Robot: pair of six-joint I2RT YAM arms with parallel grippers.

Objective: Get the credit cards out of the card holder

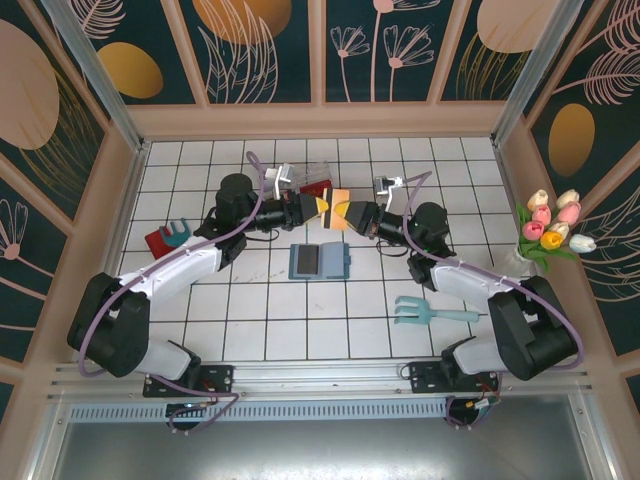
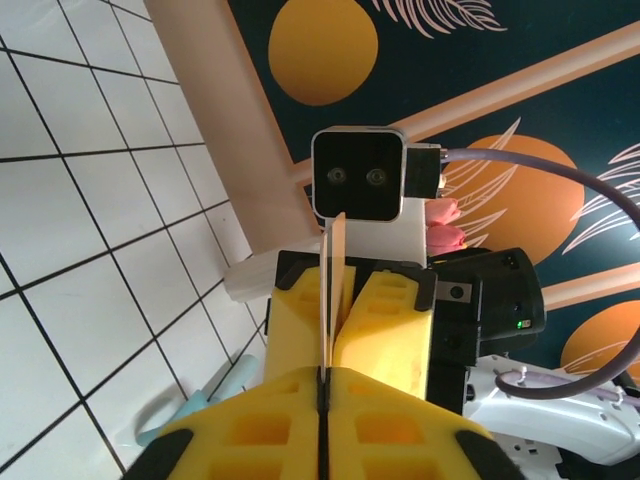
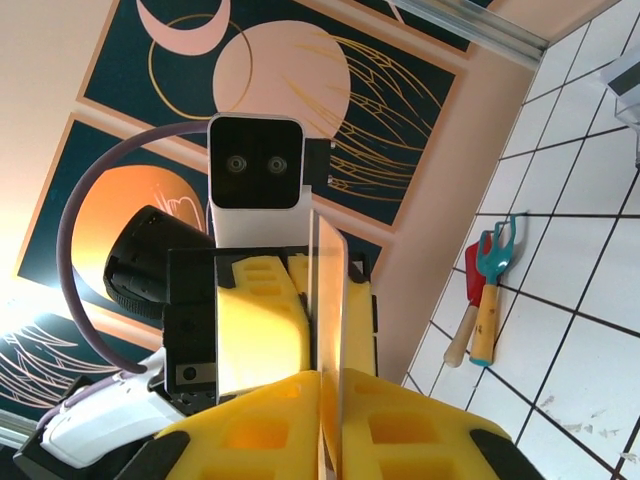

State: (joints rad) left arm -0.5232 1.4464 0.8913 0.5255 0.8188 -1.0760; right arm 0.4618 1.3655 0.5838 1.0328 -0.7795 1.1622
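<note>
- While both arms meet over mid-table, top cam: left gripper [image 1: 324,207] pinches one end of the brownish-gold card [image 1: 338,210], right gripper starts to let go of the other; teal card holder [image 1: 318,260] lies open, flat on the tiles, just nearer the bases.
- L wrist cam: card edge-on [image 2: 333,270], own fingers clamped on it.
- R wrist cam: same card [image 3: 327,300], fingers starting to open around it.

White tiled table [image 1: 260,330] bears the card holder [image 1: 319,261] and fork toy [image 1: 432,312].

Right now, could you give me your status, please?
Left gripper shut on gold card, right gripper starting to let go of it, midair. Card holder open on table. Nothing in the way.
</note>
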